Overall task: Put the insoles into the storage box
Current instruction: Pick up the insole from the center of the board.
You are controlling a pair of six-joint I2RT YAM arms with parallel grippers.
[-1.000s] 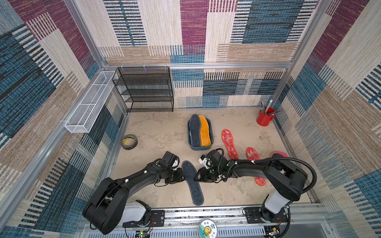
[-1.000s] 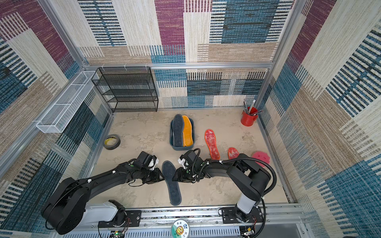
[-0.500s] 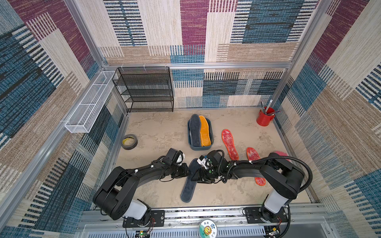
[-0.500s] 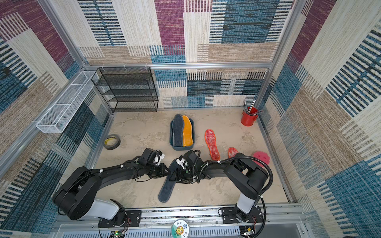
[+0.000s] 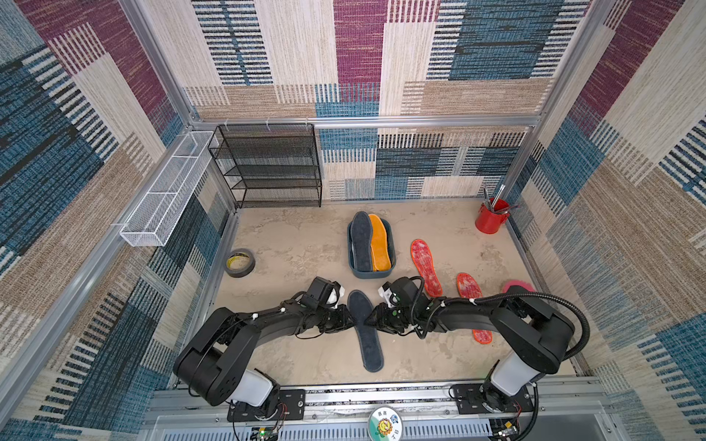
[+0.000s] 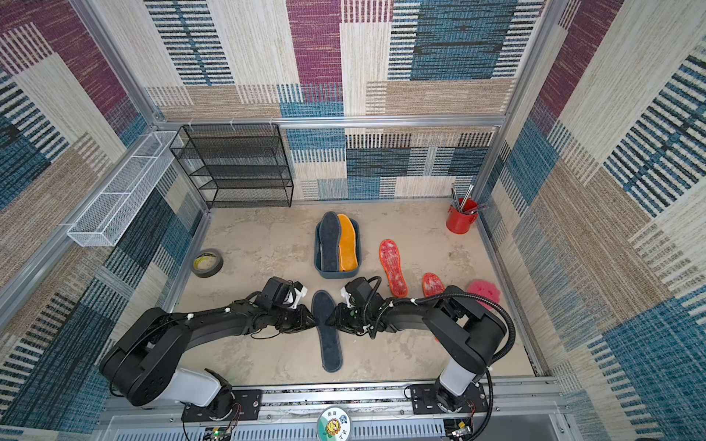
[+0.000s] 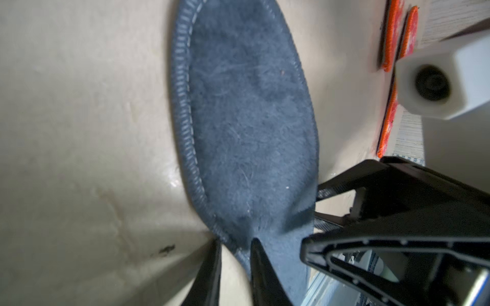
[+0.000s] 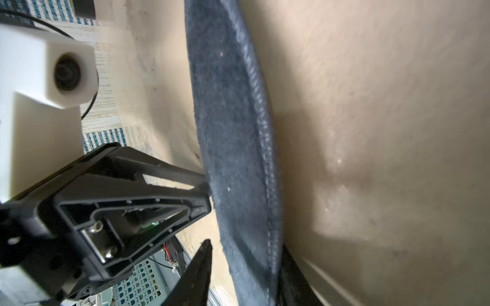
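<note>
Softness decides: the dark grey insole (image 5: 365, 332) lies flat on the surface, just nearer than the storage box (image 5: 391, 248), and is likely light, thin and floppy. The left tool (image 7: 235, 246) straddles its left edge, grip unclear. The right tool (image 8: 245, 251) stands parted round its right edge. Mid-length edges suit pinching.

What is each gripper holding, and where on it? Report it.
The loose dark grey insole: the left gripper brackets one long edge near mid-length, grip unclear; the right gripper straddles the opposite edge, jaws apart, not gripping.
</note>
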